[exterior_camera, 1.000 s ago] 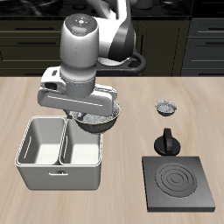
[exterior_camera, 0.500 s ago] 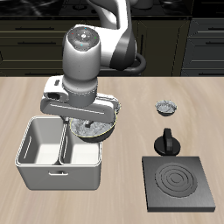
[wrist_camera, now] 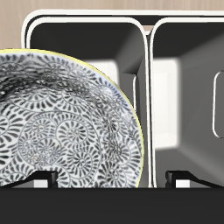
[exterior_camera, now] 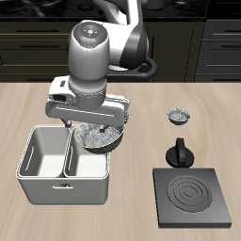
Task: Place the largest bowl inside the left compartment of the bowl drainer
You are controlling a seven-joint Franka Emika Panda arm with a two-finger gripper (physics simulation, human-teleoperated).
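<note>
My gripper (exterior_camera: 95,125) is open at the rim of the largest bowl (exterior_camera: 98,137), a grey-and-white swirl-patterned bowl with a smooth rim. The bowl rests tilted on the bowl drainer (exterior_camera: 62,188), a light grey tub with two square wells. The bowl hangs over the back edge of the left compartment (exterior_camera: 88,166), the well nearer the stove plate. In the wrist view the bowl (wrist_camera: 61,131) covers much of that well (wrist_camera: 114,48), and the other well (wrist_camera: 188,96) shows empty beside the central wall (wrist_camera: 145,96).
A small bowl of like pattern (exterior_camera: 179,116) sits farther back on the table. A small black knobbed object (exterior_camera: 179,152) stands behind the black square stove plate (exterior_camera: 193,196) near the front edge. My arm hides the table behind the drainer.
The bowl has come down a little and shifted slightly toward the drainer, now released from my gripper. Nothing else has moved.
</note>
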